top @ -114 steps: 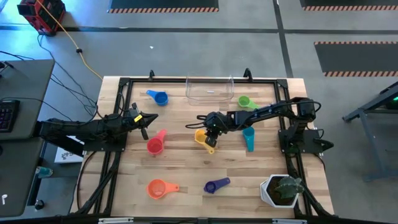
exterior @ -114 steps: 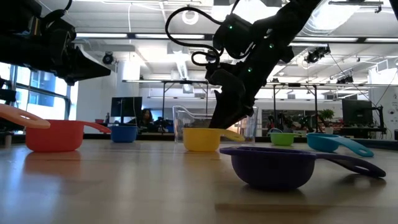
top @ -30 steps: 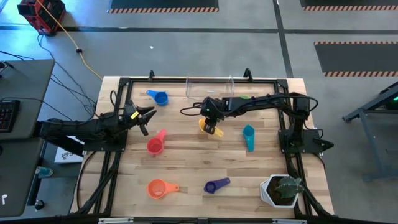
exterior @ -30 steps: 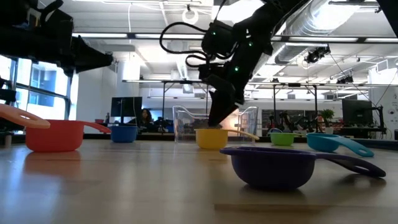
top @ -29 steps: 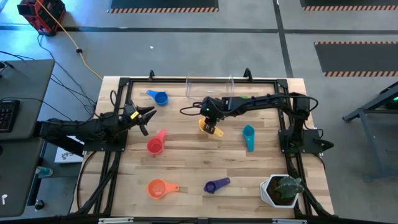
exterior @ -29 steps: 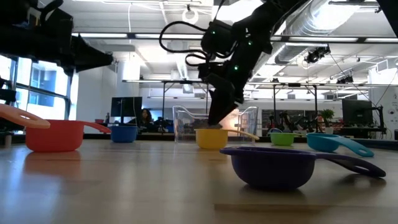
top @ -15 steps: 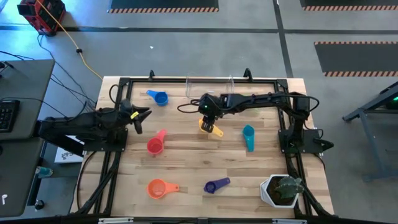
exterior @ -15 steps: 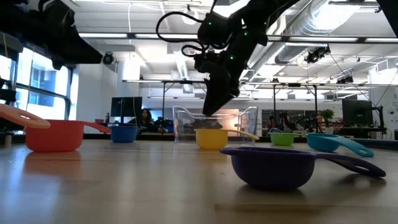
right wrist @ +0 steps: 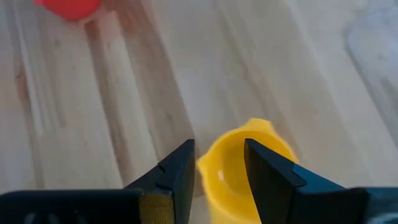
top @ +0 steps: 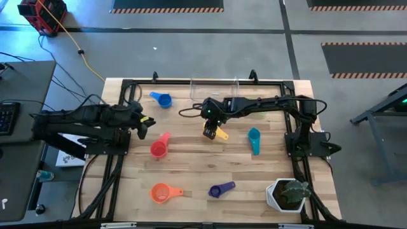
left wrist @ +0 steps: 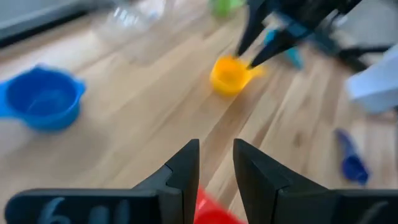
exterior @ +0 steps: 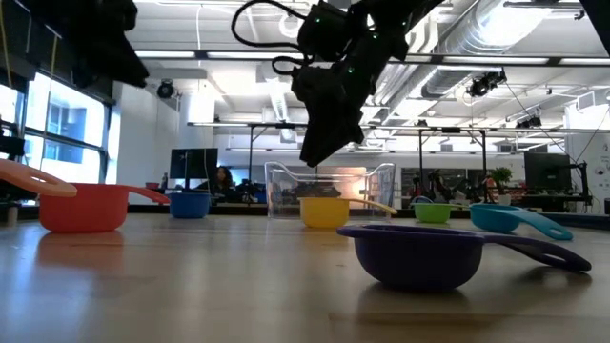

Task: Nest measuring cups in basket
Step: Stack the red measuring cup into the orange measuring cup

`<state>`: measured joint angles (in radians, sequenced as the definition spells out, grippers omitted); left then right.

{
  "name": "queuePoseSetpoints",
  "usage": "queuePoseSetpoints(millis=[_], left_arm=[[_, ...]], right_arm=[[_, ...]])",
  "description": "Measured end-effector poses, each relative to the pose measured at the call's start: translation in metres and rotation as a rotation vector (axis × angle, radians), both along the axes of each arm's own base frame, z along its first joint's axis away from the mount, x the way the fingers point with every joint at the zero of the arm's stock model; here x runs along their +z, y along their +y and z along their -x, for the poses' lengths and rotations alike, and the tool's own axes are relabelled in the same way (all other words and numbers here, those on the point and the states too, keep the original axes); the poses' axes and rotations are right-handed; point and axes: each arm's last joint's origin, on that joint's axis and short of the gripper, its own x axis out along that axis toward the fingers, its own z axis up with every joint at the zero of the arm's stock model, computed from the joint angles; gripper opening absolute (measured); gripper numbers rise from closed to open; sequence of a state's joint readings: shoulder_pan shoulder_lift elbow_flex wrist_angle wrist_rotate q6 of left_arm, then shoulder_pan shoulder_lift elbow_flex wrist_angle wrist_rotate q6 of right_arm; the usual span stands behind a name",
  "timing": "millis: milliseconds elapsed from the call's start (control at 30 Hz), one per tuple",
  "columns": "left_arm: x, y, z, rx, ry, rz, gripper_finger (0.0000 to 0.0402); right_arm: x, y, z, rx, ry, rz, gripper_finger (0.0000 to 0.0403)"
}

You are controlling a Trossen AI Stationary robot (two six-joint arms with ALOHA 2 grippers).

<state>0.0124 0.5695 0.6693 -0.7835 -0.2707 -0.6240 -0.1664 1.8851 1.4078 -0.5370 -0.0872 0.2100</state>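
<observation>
The yellow cup (top: 219, 133) stands upright on the table just in front of the clear basket (top: 214, 90); it also shows in the low view (exterior: 324, 211). My right gripper (top: 208, 129) is open and hovers above the yellow cup (right wrist: 242, 168), clear of it, as the low view (exterior: 307, 160) shows. My left gripper (top: 145, 124) is open and empty near the table's left edge, above the pink-red cup (top: 158, 147). The blue cup (top: 163, 99), teal cup (top: 254, 140), orange cup (top: 162, 192) and purple cup (top: 220, 189) lie apart on the table. The green cup (top: 250, 103) is partly under my right arm.
A white pot with a green plant (top: 287, 194) stands at the near right corner. Black frame rails (top: 127, 89) run along the table's edges. Bare wood shows in the table's middle between the cups.
My right gripper has risen off the yellow cup, which stays upright on the table. My left arm has drawn back toward the table's left edge and gone up.
</observation>
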Motion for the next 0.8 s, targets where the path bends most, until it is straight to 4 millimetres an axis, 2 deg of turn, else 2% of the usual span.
queuePoseSetpoints(millis=[300, 500, 800], left_arm=[[-0.016, -0.004, -0.020, -0.036, 0.218, 0.192, 0.0090], [-0.028, -0.004, -0.025, 0.015, 0.351, 0.232, 0.0090], [-0.040, -0.004, -0.035, 0.045, 0.464, 0.256, 0.0090]], right_arm=[[0.000, 0.015, -0.002, 0.040, 0.002, 0.001, 0.0129], [0.000, 0.020, -0.003, 0.058, 0.002, 0.005, 0.0129], [-0.001, 0.021, -0.001, 0.078, 0.026, 0.014, 0.0129]])
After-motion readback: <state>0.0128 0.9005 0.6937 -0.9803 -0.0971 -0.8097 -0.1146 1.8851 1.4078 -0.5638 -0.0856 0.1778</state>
